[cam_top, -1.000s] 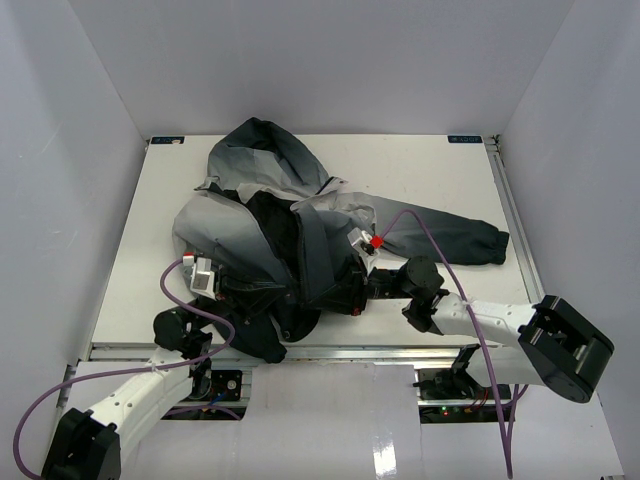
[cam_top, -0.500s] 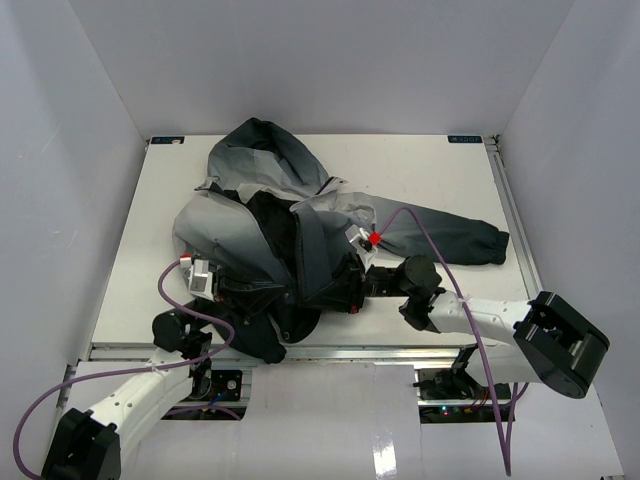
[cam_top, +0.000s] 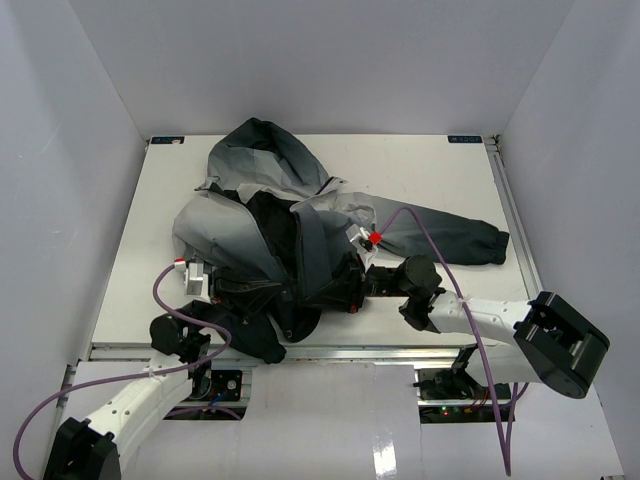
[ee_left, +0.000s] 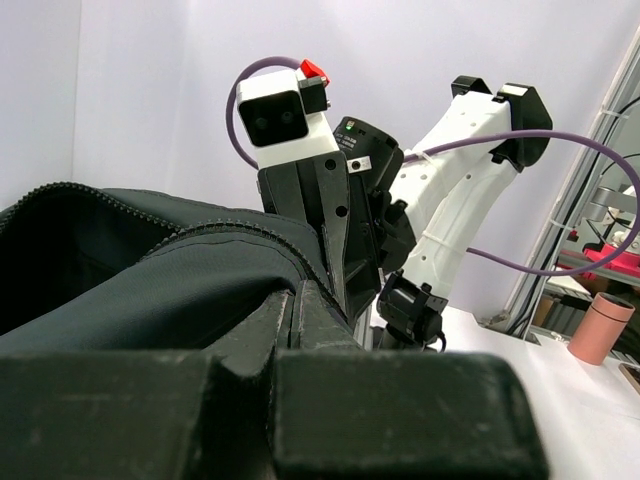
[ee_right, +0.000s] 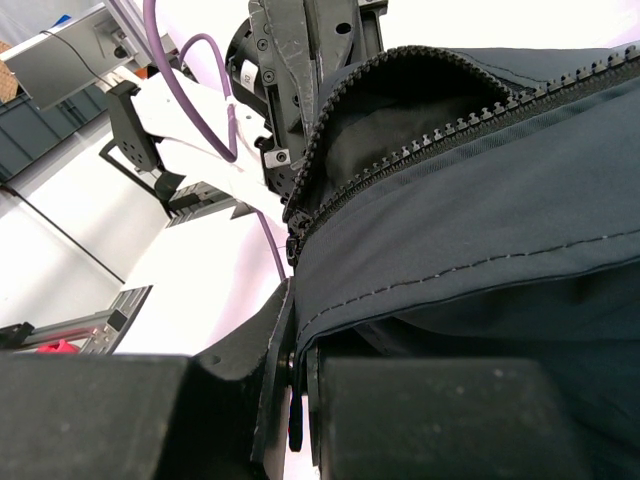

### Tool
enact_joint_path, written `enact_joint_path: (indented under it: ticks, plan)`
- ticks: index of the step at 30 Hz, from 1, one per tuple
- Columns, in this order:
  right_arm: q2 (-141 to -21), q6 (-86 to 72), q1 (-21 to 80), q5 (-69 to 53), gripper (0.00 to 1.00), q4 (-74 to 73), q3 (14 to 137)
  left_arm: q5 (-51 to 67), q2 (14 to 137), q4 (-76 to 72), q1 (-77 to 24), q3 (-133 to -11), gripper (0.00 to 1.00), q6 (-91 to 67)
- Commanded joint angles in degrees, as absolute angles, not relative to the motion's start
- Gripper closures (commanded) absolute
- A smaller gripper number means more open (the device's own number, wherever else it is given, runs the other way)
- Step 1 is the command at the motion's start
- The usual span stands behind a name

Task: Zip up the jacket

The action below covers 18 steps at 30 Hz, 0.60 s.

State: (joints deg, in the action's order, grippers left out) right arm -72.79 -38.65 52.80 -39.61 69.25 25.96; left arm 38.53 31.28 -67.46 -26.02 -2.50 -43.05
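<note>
We see the left gripper [ee_left: 297, 300] clamped shut on the jacket [cam_top: 230, 225] edge. The right gripper [ee_right: 293, 345] pinches the jacket likewise.

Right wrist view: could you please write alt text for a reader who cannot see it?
The right end effector is shut on the edge of the dark jacket. Its zipper runs diagonally above, teeth parted; the left arm stands behind.

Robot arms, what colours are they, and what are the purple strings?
The left arm and the right arm are both made of white tube-like links with chunky black joints. A purple cable loops along each arm to a small white camera box with a red tab. Their fingers are black, flat and tapered.
</note>
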Motion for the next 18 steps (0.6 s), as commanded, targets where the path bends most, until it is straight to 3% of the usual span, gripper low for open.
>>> enact_joint_path:
  ticks: [1, 18]
  plan:
    - [-70.9, -38.5, 53.3, -39.4, 0.92, 73.8, 26.7, 37.8, 31.1, -69.0, -26.0, 12.3, 1.00, -41.9]
    - [-70.9, -40.1, 53.2, -38.2, 0.92, 73.6, 27.4, 37.8, 33.1, -70.7, -26.0, 12.6, 1.00, -41.1]
